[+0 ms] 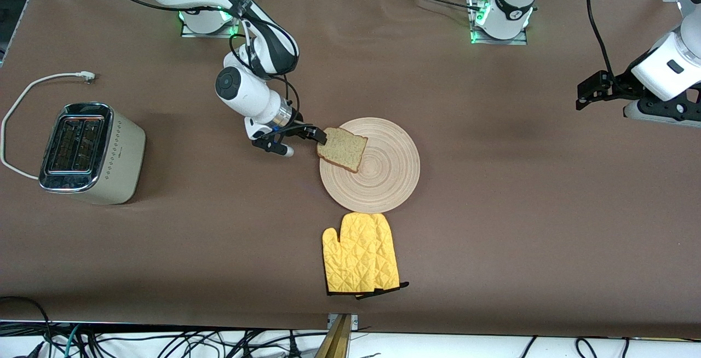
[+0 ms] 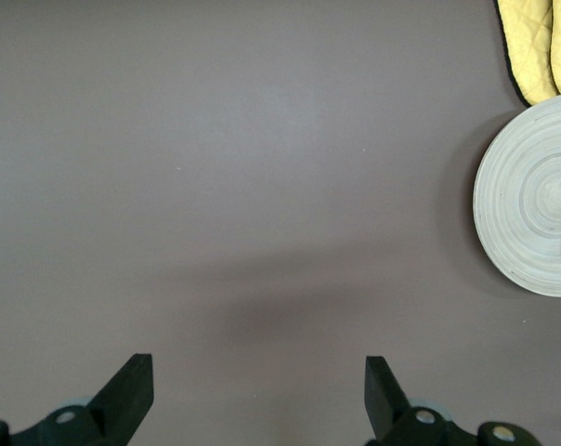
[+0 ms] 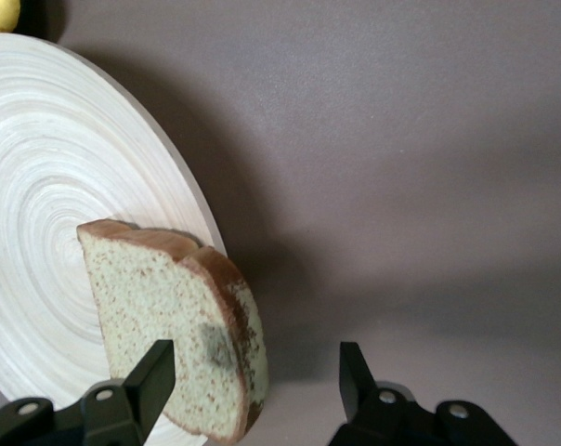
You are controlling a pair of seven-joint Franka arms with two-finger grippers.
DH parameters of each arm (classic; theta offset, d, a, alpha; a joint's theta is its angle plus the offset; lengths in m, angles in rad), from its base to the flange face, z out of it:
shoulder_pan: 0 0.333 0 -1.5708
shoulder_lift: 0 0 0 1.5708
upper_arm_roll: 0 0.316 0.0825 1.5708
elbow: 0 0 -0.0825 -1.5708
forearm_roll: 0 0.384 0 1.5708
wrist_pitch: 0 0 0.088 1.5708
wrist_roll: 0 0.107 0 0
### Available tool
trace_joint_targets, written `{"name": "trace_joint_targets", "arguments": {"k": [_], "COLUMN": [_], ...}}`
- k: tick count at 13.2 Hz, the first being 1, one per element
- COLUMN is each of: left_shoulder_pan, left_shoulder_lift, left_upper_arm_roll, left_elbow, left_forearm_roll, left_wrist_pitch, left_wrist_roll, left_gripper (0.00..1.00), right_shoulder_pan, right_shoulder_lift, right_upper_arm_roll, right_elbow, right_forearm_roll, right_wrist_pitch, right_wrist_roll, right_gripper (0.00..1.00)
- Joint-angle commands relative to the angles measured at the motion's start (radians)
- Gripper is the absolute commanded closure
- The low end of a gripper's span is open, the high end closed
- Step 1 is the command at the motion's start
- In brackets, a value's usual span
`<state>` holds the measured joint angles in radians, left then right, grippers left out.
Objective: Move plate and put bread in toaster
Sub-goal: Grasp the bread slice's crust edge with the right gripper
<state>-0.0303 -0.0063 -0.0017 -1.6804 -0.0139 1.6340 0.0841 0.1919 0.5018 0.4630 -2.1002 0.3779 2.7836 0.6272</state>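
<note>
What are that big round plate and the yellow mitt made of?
The plate looks like pale, matte wood, judging by its fine concentric ring grooves, though it could be bamboo. The mitt looks like soft quilted fabric: diamond stitching, dark trim at the cuff.

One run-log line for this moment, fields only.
right gripper: open, straddling edge of bread | bread: on plate, overhanging rim | toaster: slots empty | left gripper: open, waiting over table

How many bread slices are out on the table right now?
1. The bread slice lies on the wooden plate's edge toward the right arm's end, at the right hand. None shows in the toaster's slots.
</note>
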Motion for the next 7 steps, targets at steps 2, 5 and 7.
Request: {"name": "trace_joint_targets", "arguments": {"k": [2, 5, 7], "left_shoulder_pan": [-0.017, -0.019, -0.020], "left_shoulder_lift": [-0.004, -0.004, -0.004], "left_upper_arm_roll": [0.011, 0.011, 0.011], "left_elbow": [0.022, 0.022, 0.022], "left_forearm_roll": [-0.006, -0.006, -0.008], "left_wrist_pitch": [-0.028, -0.029, -0.029], "left_wrist_roll": [-0.014, -0.013, -0.012], "left_gripper": [0.00, 0.00, 0.00], "right_shoulder_pan": [0.015, 0.017, 0.015], "right_shoulder_lift": [0.037, 0.037, 0.037], "right_upper_arm_roll": [0.006, 0.006, 0.006], "right_elbow": [0.028, 0.028, 0.028], "right_forearm_roll": [0.015, 0.015, 0.015], "right_wrist_pitch": [0.037, 0.036, 0.034], "right_wrist_roll": [0.008, 0.008, 0.006], "right_gripper": [0.35, 0.51, 0.62]}}
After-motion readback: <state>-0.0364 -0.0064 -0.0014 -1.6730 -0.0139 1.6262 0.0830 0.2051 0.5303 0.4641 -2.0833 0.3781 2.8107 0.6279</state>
